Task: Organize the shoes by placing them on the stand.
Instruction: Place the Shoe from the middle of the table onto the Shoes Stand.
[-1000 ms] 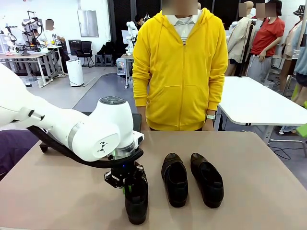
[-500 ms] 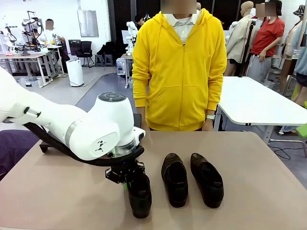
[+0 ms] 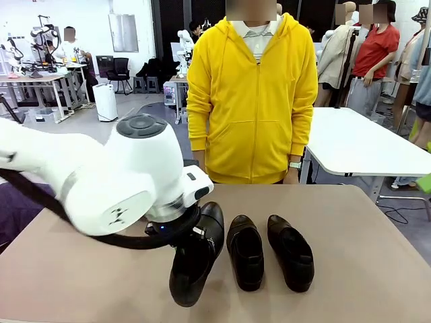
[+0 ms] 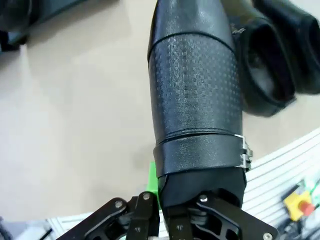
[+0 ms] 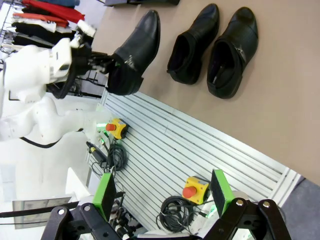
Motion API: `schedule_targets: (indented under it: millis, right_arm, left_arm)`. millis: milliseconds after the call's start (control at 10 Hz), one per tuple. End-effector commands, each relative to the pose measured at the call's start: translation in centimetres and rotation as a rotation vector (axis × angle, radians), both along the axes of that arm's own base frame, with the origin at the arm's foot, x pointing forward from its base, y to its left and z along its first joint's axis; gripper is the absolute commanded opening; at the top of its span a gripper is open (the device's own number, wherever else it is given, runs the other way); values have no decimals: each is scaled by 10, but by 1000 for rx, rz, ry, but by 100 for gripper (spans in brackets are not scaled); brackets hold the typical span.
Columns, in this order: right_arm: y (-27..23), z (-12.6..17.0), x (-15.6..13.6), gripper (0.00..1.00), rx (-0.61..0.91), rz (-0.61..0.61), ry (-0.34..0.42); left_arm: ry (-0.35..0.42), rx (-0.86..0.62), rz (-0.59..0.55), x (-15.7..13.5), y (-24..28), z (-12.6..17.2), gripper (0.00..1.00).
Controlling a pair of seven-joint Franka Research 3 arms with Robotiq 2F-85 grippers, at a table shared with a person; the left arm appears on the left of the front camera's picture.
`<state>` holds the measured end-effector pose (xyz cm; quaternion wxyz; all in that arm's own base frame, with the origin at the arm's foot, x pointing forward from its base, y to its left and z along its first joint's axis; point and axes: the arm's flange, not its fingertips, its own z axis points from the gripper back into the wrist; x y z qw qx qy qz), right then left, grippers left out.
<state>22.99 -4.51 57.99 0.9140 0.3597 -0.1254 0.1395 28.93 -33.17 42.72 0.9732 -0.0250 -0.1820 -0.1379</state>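
Observation:
My left gripper (image 4: 195, 200) is shut on the front edge of a black loafer's opening, holding it tilted above the table. From the front this held shoe (image 3: 195, 259) hangs under the left wrist, toe pointing toward the person. Two more black shoes (image 3: 246, 252) (image 3: 291, 252) lie side by side on the table just to its right. A black strip at the table's far edge looks like the stand (image 5: 142, 2). My right gripper (image 5: 162, 192) is open with nothing between its fingers, high above the near side, looking down on the left gripper (image 5: 95, 62) and all three shoes.
A person in a yellow hoodie (image 3: 252, 101) stands at the far edge of the table, hands down. The tan tabletop (image 3: 363, 269) is bare to the right of the shoes. Below the right gripper, a ribbed base plate (image 5: 175, 145) holds emergency-stop buttons and cables.
The left gripper closed on the front edge of the shoe's opening and lifted it off the table. The shoe now hangs tilted and the left arm has swung closer to the camera. The other two shoes stayed put.

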Motion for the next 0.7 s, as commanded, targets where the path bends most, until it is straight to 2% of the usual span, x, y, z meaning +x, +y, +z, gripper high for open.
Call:
schedule_targets:
  millis: [0, 200, 300, 400, 600]
  right_arm:
    - [1, 4, -1, 100, 13, -5, 9]
    - [1, 4, -1, 100, 13, -5, 9]
    - [1, 4, -1, 100, 13, -5, 9]
    - [1, 4, -1, 100, 13, -5, 9]
    - [1, 4, -1, 100, 13, -5, 9]
  left_arm:
    - [-96, -72, -10, -26, 21, -1, 0]
    - [-326, -199, 233, -52, 21, -1, 0]
    - [-296, -292, 445, -66, 20, -7, 0]
    - [-176, -130, 104, -33, 12, 15, 0]
    - [-176, -130, 104, -33, 12, 15, 0]
